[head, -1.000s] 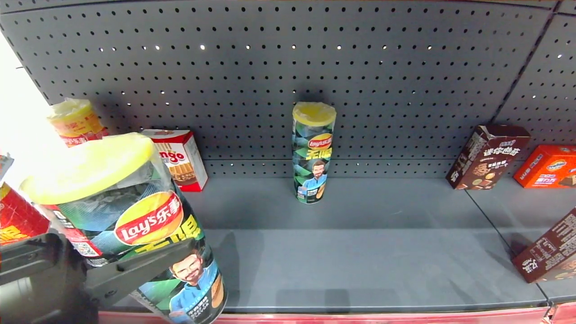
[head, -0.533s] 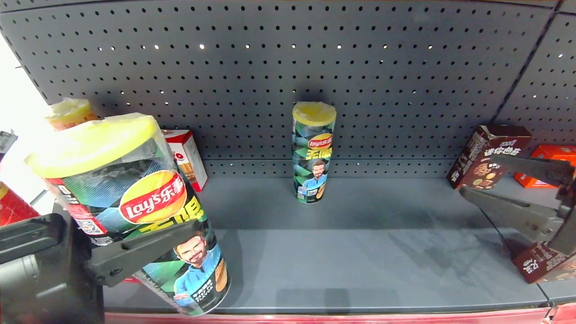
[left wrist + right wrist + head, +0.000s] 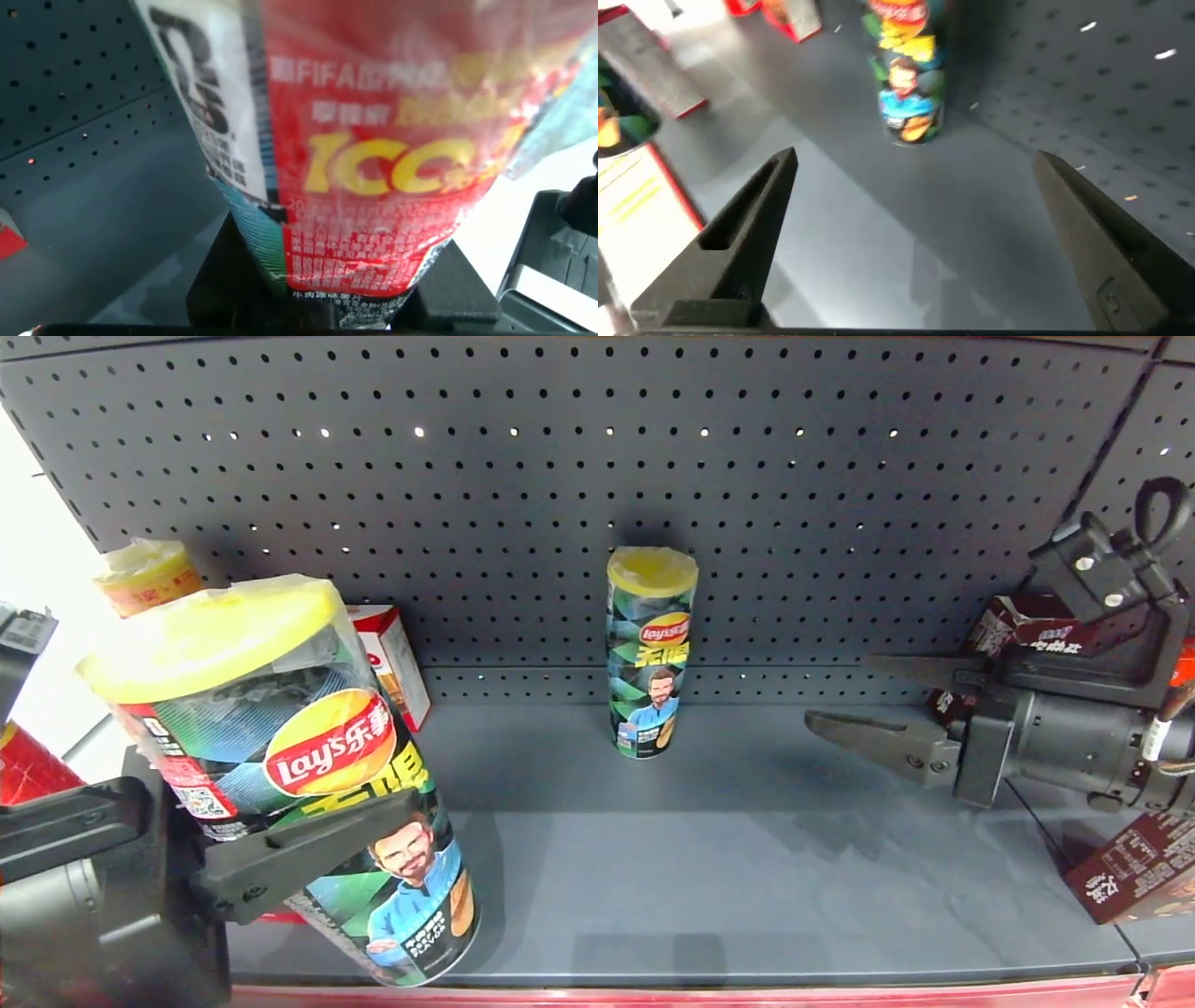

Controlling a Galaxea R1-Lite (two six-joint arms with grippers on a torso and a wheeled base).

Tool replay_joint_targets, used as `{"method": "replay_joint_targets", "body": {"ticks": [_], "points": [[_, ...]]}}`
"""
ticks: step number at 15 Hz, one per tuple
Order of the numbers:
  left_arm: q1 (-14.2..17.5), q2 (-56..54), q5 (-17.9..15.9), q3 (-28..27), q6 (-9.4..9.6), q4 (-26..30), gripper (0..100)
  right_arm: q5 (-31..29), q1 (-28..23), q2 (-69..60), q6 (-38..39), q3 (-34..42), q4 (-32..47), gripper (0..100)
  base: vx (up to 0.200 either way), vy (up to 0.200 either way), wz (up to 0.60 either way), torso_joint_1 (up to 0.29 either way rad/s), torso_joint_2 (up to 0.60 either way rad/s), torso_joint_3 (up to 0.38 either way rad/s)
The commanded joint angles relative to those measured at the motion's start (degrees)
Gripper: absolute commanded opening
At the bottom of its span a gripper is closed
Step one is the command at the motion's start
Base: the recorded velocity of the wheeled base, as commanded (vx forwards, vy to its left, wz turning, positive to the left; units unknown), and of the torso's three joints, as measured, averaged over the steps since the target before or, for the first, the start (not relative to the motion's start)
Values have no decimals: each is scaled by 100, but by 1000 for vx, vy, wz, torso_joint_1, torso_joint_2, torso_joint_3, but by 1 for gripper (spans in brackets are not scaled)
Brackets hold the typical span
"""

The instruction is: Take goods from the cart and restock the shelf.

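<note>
Shop, grey pegboard-backed shelf, stocked chip cans, boxed snacks

The right tool, jaws apart, has advanced from the right edge across the shelf, partly covering the brown box, while the left tool has shifted its chip can slightly rightward.

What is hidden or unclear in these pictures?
- Head view: held can hides part of the white box and the lower part of the far can.
- Head view: right gripper covers most of the brown box.
- Right wrist view: middle can is blurred, its top cut off by the edge.
</note>
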Motion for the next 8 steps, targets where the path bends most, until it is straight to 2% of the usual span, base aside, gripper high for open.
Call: {"method": "replay_joint_targets", "body": {"ticks": [1, 4, 8], "points": [[0, 81, 7, 9, 2, -3, 0, 17, 89, 300, 1, -350, 100, 100, 0, 0, 0, 0, 0, 0], [-18, 107, -1, 9, 2, -3, 0, -36, 45, 836, -34, -745, 65, 100, 0, 0, 0, 0, 0, 0], [9, 151, 7, -17, 2, -21, 0, 140, 98, 1601, -34, -859, -849, 100, 0, 0, 0, 0, 0, 0]]}}
